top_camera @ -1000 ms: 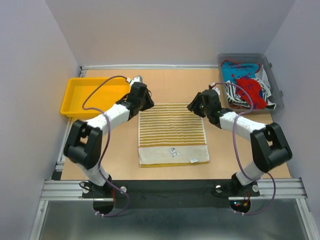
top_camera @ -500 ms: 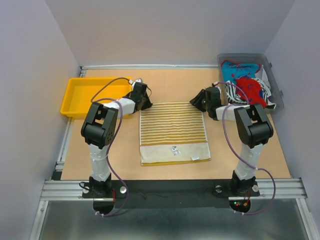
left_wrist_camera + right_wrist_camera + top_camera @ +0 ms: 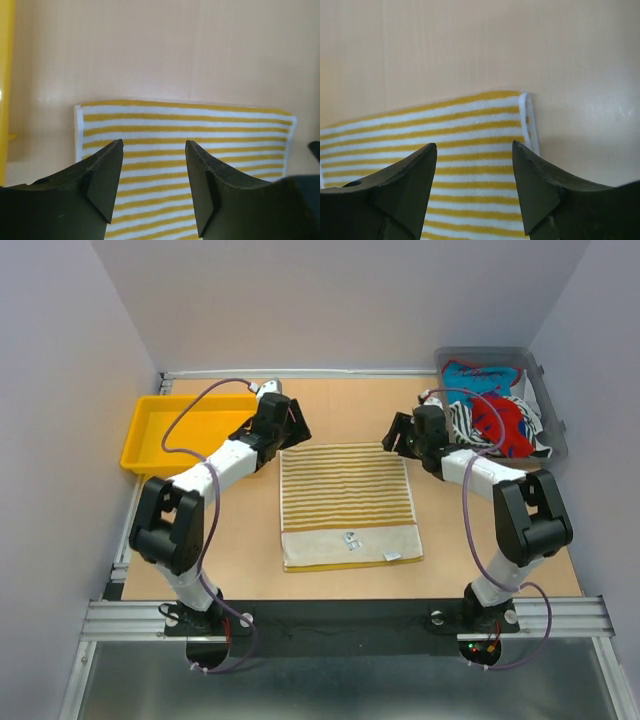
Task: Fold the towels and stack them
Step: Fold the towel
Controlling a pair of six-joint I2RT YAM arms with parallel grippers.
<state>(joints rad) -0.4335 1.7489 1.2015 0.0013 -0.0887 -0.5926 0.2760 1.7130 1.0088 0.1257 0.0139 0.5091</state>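
A yellow-cream striped towel (image 3: 346,502) lies flat in the middle of the table, with a plain cream band and a small tag at its near end. My left gripper (image 3: 291,432) hovers over the towel's far left corner, open with nothing between its fingers. The left wrist view shows the towel (image 3: 185,125) under the gripper (image 3: 154,146). My right gripper (image 3: 397,441) hovers over the far right corner, open and empty as well. The right wrist view has the towel's corner (image 3: 470,125) below that gripper (image 3: 474,148). More towels, red-blue patterned (image 3: 497,410) and black-white striped (image 3: 466,426), lie crumpled in a bin.
The clear grey bin (image 3: 556,440) holding the crumpled towels stands at the back right, just behind my right arm. A yellow tray (image 3: 135,445) sits at the back left, and its edge (image 3: 5,90) shows in the left wrist view. White walls enclose the table.
Both grippers have opened wider and stayed above the towel's far corners. The towel's far edge now rests flat on the table.
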